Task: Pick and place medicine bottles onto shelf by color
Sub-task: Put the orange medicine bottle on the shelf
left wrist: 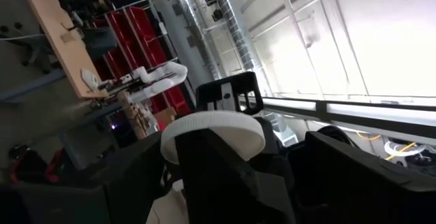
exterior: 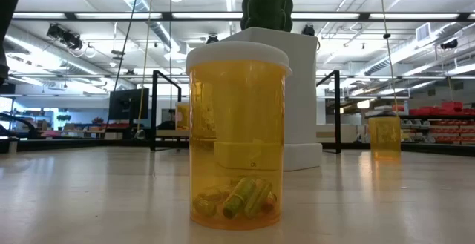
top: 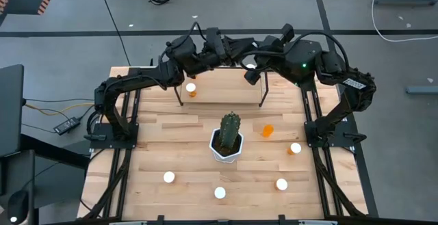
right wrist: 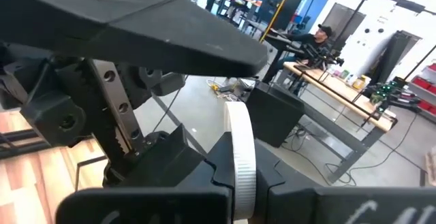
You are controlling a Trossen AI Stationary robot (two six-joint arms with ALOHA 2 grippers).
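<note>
Meeting over the far end of the table, both arms were above the shelf point(top: 219, 81), prob. because that is where the drop goes. The left gripper point(top: 229, 47) and right gripper point(top: 252, 71) sat v. near each other.

In the left wrist view a white cap point(left wrist: 212, 132) showed between that arm's fingers. In the right wrist view the same cap point(right wrist: 242, 163) was edge-on, pinched between its own fingers, so that gripper appeared clamped on it. Couldn't tell if there was a bottle under the cap, or if both grippers had hold of it (a handover).

Count, high view:
- Bottles on the shelf: 2 point(top: 191, 88), one at each end.
- Bottles on the table: 5, scattered at the near and right side, e.g. point(top: 168, 177), w/ one orange one point(top: 267, 130) showing no white cap from above.
- Held: one cap, couldn't tell if w/ a bottle under it.
- Cactus point(top: 230, 133): 1, mid-table, between the shelf and the loose bottles.
- Shelf: 1.

Sorting looked barely begun.
</note>
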